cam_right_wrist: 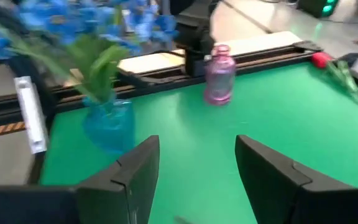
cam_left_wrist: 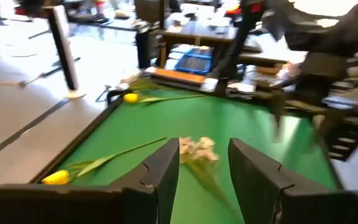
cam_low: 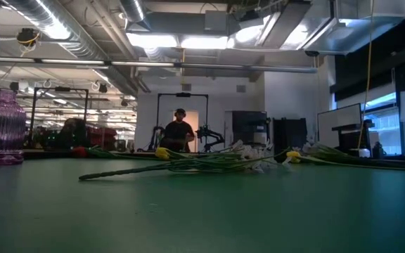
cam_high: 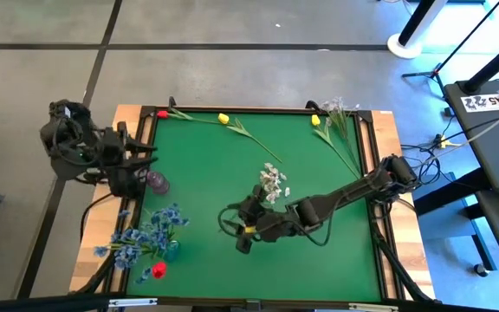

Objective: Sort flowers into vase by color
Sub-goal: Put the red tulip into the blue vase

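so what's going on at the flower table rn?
Flower sorting, mid-run. Blue flowers already stand in the blue vase; the purple vase looks empty. The right gripper is open at mid-table beside a white cluster, holding nothing. The left gripper is open near the purple vase. Tulips lie along the far edge.

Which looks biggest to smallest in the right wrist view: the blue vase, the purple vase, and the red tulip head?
1. Blue vase, though it sits nearest the camera, so its lead is unsure.
2. Purple vase.
3. Red tulip head, clearly smallest.
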### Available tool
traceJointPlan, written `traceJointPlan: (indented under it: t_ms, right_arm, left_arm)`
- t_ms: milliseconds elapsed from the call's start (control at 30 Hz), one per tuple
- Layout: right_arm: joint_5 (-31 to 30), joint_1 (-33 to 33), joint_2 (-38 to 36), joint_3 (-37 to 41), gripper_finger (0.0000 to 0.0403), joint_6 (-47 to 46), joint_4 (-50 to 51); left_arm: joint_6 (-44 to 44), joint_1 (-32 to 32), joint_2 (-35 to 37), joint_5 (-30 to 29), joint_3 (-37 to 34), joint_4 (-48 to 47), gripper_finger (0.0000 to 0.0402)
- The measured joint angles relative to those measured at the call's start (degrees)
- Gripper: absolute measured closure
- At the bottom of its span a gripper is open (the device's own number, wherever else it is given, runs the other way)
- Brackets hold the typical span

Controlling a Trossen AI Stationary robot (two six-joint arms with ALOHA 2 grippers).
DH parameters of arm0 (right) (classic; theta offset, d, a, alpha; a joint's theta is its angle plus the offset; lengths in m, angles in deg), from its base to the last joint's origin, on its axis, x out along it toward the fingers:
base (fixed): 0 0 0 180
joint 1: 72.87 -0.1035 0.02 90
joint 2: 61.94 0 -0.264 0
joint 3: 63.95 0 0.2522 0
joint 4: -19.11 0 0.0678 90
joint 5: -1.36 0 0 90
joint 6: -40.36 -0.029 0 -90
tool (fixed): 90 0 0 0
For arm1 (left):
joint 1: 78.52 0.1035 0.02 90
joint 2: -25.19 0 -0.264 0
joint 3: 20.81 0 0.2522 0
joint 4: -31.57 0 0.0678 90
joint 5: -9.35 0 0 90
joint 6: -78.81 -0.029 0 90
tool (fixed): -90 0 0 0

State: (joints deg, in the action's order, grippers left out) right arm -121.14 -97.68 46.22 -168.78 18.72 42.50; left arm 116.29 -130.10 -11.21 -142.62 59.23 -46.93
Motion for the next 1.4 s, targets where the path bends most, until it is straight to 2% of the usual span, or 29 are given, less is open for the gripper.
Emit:
traceJointPlan:
  t_ms: [133,233,367,467,700,867,967,1133,1267,1400]
  right_arm:
    - [-1.17,-2.30,-0.02,0.00,0.0194,-0.22,0.20]
    - [-1.41,-3.50,-0.02,0.00,0.0194,-0.21,0.66]
    - [-1.52,-4.54,-0.02,0.00,0.0194,-0.21,0.89]
    - [-1.53,-5.00,-0.02,0.00,0.0194,-0.19,0.88]
    - [0.00,-5.63,-0.02,0.00,0.0194,2.45,1.00]
    - [0.19,-7.32,-0.02,0.00,0.0194,4.89,2.13]
    - [-1.68,-9.33,-0.02,0.00,0.0194,5.27,3.10]
    - [-8.66,-13.82,-0.02,-0.04,0.0194,1.73,6.50]
    - [-17.69,-17.27,-0.02,-0.04,0.0194,-10.40,17.77]
    - [-19.82,-18.16,-0.02,-0.04,0.0194,-23.37,26.78]
  left_arm:
    - [-0.02,5.97,-0.47,3.07,-2.45,-0.45,0.0268]
    - [-0.04,11.69,-2.68,2.30,-3.86,-0.54,0.0268]
    - [-1.04,22.39,-4.19,1.40,-3.87,1.37,0.0268]
    - [-5.79,32.41,-5.57,2.15,-3.80,5.19,0.0268]
    - [-13.00,57.74,-12.16,21.58,-3.80,13.37,0.0269]
    - [-15.05,70.93,-19.99,26.27,-6.36,18.86,0.0269]
    - [-15.35,76.16,-23.58,31.05,-11.05,26.72,0.0269]
    - [-14.10,82.01,-27.56,31.34,-23.49,46.35,0.0269]
    - [-12.11,85.16,-30.04,30.48,-31.04,58.70,0.0269]
    - [-11.73,85.44,-33.09,25.86,-34.47,64.36,0.0269]
